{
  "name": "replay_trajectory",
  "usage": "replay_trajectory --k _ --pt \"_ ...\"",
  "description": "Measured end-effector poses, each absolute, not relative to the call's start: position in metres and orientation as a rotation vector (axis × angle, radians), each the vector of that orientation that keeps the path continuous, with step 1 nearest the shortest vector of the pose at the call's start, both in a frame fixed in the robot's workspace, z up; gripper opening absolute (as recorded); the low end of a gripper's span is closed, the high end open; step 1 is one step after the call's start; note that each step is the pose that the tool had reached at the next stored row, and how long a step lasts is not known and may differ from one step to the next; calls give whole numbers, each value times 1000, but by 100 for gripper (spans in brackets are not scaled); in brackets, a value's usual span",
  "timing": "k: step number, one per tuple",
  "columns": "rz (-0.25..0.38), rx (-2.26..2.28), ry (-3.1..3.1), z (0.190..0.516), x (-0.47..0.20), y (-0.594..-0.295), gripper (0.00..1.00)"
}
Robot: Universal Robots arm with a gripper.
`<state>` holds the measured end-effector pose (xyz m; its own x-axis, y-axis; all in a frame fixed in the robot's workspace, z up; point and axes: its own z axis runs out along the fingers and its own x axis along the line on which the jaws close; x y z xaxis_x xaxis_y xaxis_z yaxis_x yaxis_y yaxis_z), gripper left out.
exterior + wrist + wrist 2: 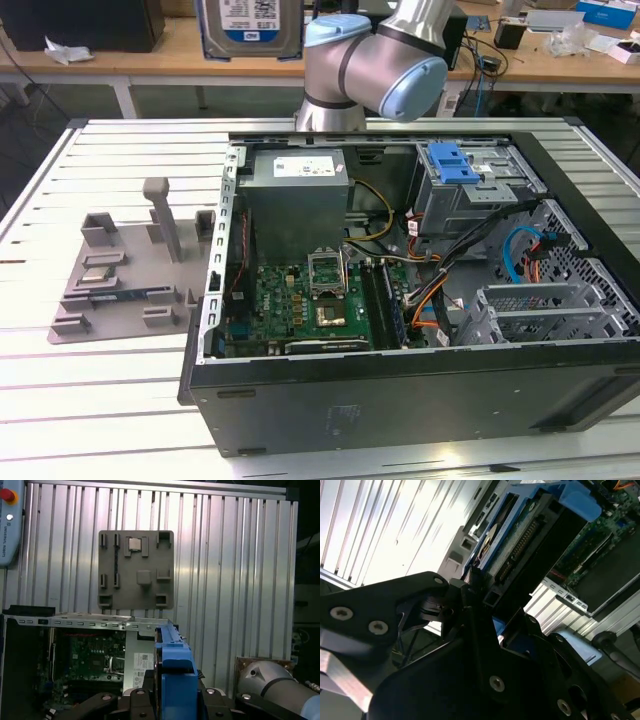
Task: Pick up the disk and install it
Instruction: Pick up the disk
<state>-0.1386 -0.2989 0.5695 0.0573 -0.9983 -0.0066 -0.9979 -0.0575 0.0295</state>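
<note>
The disk [250,25] hangs high over the far edge of the table, its blue-and-white label facing the exterior camera. In the second wrist view its green circuit-board underside and blue side rails [520,535] run away from my gripper [487,607], whose black fingers [470,592] clamp one end. In the first wrist view the disk's blue rail [175,672] stands edge-on between the fingers [135,700] of my gripper [175,697]. The gripper is shut on the disk. The open computer case [400,390] lies below it, with the grey drive cage and its blue latch [455,160] at the back right.
Inside the case are the grey power supply box [298,190], the green motherboard [310,300] and loose cables [450,290]. A grey fixture plate [125,270] with small parts lies on the slatted table at the exterior view's left. The arm's base and shoulder stand behind the case's back wall.
</note>
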Motion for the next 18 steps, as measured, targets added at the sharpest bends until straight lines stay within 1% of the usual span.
replay_trajectory --k 18 --pt "-45 2267 -2139 551 -69 -299 37"
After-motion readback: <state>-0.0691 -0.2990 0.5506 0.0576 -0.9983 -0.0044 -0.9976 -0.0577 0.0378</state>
